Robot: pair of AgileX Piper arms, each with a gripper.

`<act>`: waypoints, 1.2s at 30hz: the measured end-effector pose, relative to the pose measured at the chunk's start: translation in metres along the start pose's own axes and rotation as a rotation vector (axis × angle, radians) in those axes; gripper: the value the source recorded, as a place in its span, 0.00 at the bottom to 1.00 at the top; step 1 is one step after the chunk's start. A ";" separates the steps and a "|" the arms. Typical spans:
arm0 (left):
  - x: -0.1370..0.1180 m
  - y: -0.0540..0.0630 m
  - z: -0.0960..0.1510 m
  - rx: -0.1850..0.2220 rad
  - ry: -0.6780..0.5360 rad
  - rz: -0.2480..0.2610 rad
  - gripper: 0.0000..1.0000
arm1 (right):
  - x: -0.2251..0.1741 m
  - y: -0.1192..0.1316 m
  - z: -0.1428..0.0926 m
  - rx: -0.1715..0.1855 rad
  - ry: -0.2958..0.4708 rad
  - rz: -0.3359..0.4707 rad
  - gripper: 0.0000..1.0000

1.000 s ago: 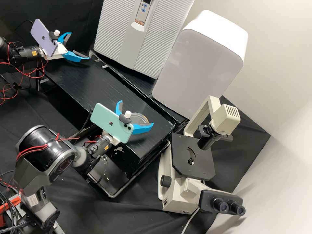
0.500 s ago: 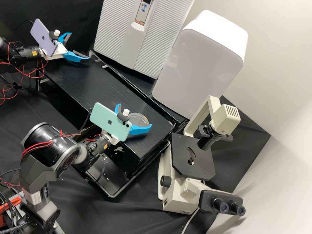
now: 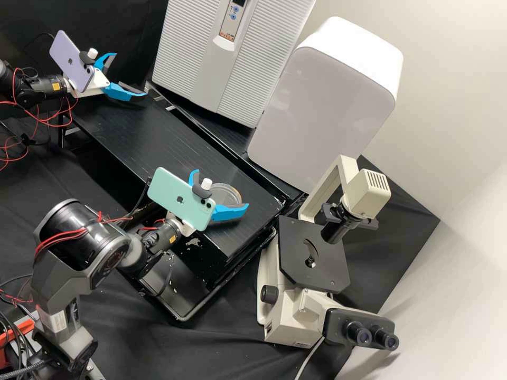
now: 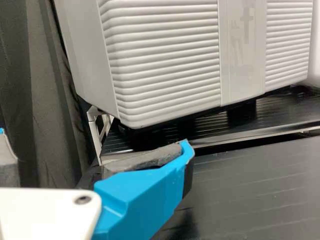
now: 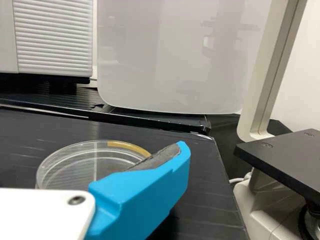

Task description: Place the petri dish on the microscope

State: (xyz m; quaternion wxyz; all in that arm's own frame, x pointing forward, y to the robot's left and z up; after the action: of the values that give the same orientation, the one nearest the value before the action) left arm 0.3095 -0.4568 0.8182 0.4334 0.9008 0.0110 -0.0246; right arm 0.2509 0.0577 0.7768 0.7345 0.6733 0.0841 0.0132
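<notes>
Well, dish (image 3: pixel 227 195) (clear) between right pincer's (image 3: pixel 221 188) fingers (image 3: pixel 229 212).

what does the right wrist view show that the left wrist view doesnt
Right wrist view: the petri dish lying on the bench, the microscope beyond it, and part of the right gripper.

Left wrist view: a dark drape hanging beside the ribbed unit, and the left gripper with its jaws apart.

Both: the pale ribbed unit and the black bench top. The smooth white cabinet is plain in the right; a pale sliver in the left may be it.
</notes>
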 end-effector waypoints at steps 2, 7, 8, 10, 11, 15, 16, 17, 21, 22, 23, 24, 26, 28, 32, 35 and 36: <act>0.000 0.000 0.000 0.000 0.000 0.000 1.00 | 0.000 0.000 0.000 0.000 0.000 0.000 1.00; 0.000 0.000 0.000 0.000 0.000 0.000 1.00 | 0.000 0.005 0.006 -0.003 -0.023 0.019 1.00; 0.000 0.000 0.000 0.000 0.000 0.000 1.00 | 0.000 0.006 0.007 -0.003 -0.026 0.021 1.00; 0.000 0.000 0.000 0.000 0.000 0.000 1.00 | 0.000 0.006 0.007 -0.002 -0.027 0.023 1.00; 0.000 0.000 0.000 0.000 0.000 0.000 1.00 | 0.000 0.006 0.007 -0.002 -0.026 0.024 1.00; 0.000 0.000 0.000 0.000 0.000 0.000 1.00 | 0.001 0.004 0.007 -0.003 -0.027 0.020 1.00; 0.000 0.000 0.000 0.000 0.000 0.000 1.00 | 0.001 0.002 0.007 -0.002 -0.028 0.014 1.00; 0.000 0.000 0.000 0.000 0.000 0.000 1.00 | 0.001 0.001 0.007 -0.002 -0.028 0.008 1.00; 0.000 0.000 0.000 0.000 0.000 0.000 1.00 | 0.003 -0.007 0.007 -0.022 -0.027 -0.017 1.00; 0.000 0.000 0.000 0.000 0.000 0.000 1.00 | 0.003 -0.007 0.007 -0.023 -0.025 -0.011 1.00; 0.000 0.000 0.000 0.000 0.000 0.000 1.00 | 0.003 -0.008 0.008 -0.023 -0.024 -0.010 1.00; 0.000 0.000 0.000 0.000 0.000 0.000 1.00 | 0.004 -0.008 0.008 -0.023 -0.024 -0.010 1.00; 0.000 0.000 0.000 0.000 0.000 0.000 1.00 | 0.004 -0.009 0.009 -0.023 -0.026 -0.012 1.00; 0.000 0.000 0.000 0.000 0.000 0.000 1.00 | 0.004 -0.010 0.010 -0.024 -0.027 -0.013 1.00; 0.000 0.000 0.000 0.000 0.000 0.000 1.00 | 0.005 -0.008 0.013 -0.024 -0.039 -0.005 1.00; 0.000 0.000 0.000 0.000 0.000 0.000 1.00 | 0.007 -0.007 0.015 -0.024 -0.045 0.002 0.00; 0.000 0.000 0.000 0.000 0.000 0.000 1.00 | 0.008 -0.006 0.015 -0.025 -0.045 0.006 0.00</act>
State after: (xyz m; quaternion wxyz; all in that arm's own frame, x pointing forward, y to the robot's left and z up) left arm 0.3095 -0.4568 0.8182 0.4334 0.9008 0.0110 -0.0246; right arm 0.2603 0.0434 0.7714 0.7445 0.6644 0.0657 0.0012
